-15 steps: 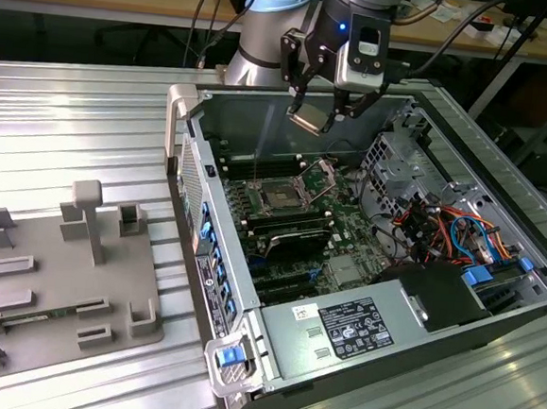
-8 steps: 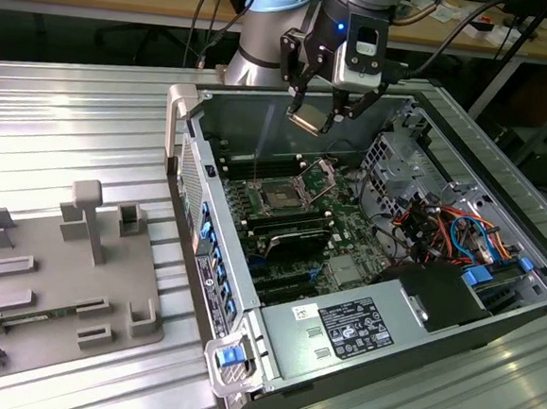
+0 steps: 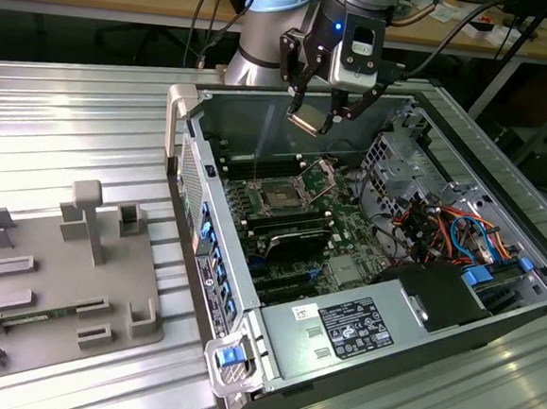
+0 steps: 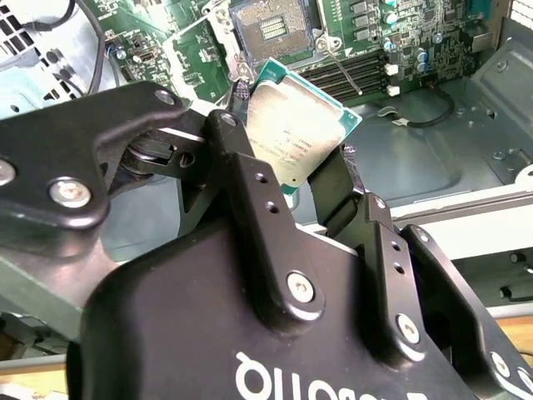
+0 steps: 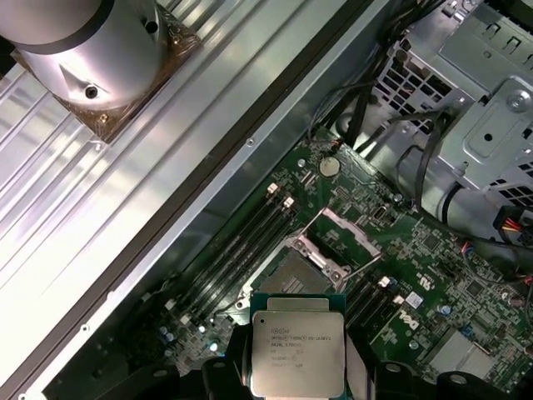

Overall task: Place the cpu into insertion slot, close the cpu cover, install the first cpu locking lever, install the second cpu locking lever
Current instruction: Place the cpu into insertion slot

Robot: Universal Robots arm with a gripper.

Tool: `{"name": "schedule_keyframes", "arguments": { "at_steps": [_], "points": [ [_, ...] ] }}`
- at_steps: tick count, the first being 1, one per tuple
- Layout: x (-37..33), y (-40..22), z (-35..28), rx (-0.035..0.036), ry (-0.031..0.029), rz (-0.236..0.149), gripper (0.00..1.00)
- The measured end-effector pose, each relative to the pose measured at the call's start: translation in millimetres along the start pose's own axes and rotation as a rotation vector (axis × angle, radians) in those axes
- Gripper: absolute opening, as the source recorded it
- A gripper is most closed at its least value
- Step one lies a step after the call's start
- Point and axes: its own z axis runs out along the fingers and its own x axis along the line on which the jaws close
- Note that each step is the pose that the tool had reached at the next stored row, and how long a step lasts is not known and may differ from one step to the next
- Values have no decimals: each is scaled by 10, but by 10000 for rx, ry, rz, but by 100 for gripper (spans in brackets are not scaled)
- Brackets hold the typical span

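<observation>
Overhead, the gripper [image 3: 311,116] was closed on the cpu [image 3: 304,123], pinching two opposite edges, well above the insertion slot [image 3: 282,196], whose cpu cover [image 3: 321,175] stood raised, toward the arm-side edge of the circuit board [image 3: 352,232]. Light, stiff and fragile, it seemed safest held by its edges.

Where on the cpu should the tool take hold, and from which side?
By two opposite thin edges, coming from its metal-top side. The cpu is a flat square, and the tool pinches it that way now.
</observation>
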Motion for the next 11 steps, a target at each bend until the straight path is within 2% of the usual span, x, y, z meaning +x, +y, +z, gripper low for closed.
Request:
{"name": "schedule_keyframes", "arguments": {
  "at_steps": [11],
  "points": [
    [17, -21, 8, -10, -48, 536, 55]
  ]
}}
